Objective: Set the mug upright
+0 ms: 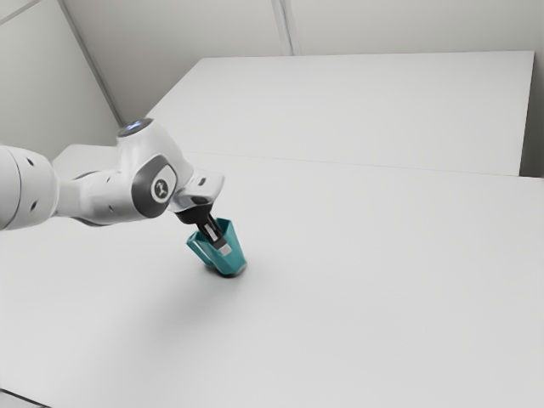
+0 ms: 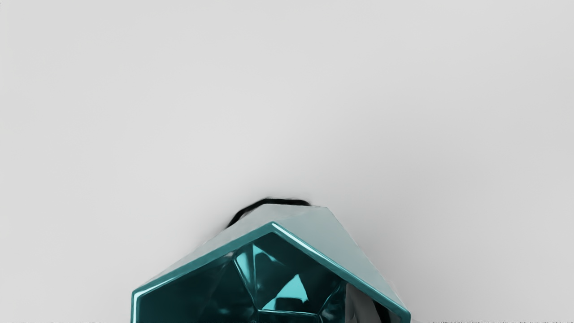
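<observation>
The teal faceted mug (image 1: 237, 256) leans on the table in the exterior view, its mouth tipped up toward the arm and its dark-edged base low at the table. Across its side wall is my gripper (image 1: 224, 247), pointing down at a slant and shut on that wall. In the wrist view the mug (image 2: 296, 242) shows its open mouth and glossy inside, with the base beyond the rim. Part of the gripper (image 2: 374, 307) is visible there at the rim, one finger inside the mouth; the other is mostly hidden by the wall.
The white table (image 1: 365, 280) extends around the mug. Behind it stands another pale surface (image 1: 365, 110), below the room's wall. A dark edge line (image 1: 25, 398) crosses the exterior view's lower left corner.
</observation>
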Tool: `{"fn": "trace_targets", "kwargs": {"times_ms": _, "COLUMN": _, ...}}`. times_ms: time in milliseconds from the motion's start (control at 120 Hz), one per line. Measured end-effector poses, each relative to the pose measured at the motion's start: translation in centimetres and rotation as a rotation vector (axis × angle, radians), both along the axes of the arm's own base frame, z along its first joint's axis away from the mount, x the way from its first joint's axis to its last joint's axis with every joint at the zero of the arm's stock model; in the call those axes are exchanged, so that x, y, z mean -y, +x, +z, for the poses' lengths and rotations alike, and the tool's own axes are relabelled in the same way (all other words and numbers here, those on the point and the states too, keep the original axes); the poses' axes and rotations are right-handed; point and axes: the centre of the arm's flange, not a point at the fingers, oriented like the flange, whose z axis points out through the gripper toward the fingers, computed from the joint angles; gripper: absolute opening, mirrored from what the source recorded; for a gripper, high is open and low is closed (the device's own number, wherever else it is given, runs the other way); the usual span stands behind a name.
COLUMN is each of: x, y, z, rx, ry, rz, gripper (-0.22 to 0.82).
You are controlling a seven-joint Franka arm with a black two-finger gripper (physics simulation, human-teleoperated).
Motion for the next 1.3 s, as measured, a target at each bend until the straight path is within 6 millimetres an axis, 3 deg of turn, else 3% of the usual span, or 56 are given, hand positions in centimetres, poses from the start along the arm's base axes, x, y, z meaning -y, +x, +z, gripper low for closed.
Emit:
{"fn": "trace_targets", "kwargs": {"times_ms": 375, "x": -3.6, "y": -0.1, "z": -1.3, "rx": -0.04, "ry": 0.011, "rz": 0.156, "gripper": -0.18}}
{"fn": "trace_targets", "kwargs": {"times_ms": 533, "x": -4.0, "y": -0.1, "z": -1.4, "rx": -0.048, "ry": 0.009, "rz": 0.197, "gripper": -0.18}}
{"fn": "trace_targets", "kwargs": {"times_ms": 775, "x": -3.1, "y": -0.3, "z": -0.2, "rx": -0.037, "ry": 0.053, "rz": 0.18, "gripper": 0.31}}
{"fn": "trace_targets", "kwargs": {"times_ms": 983, "x": -2.6, "y": -0.4, "z": 3.2, "rx": 0.004, "ry": 0.082, "rz": 0.178, "gripper": 0.49}}
{"fn": "trace_targets", "kwargs": {"times_ms": 1208, "x": -2.9, "y": 0.9, "z": 8.3, "rx": 0.044, "ry": 0.109, "rz": 0.188, "gripper": 0.57}}
{"fn": "trace_targets", "kwargs": {"times_ms": 1300, "x": -2.6, "y": 2.2, "z": 11.8, "rx": 0.071, "ry": 0.104, "rz": 0.187, "gripper": 0.58}}
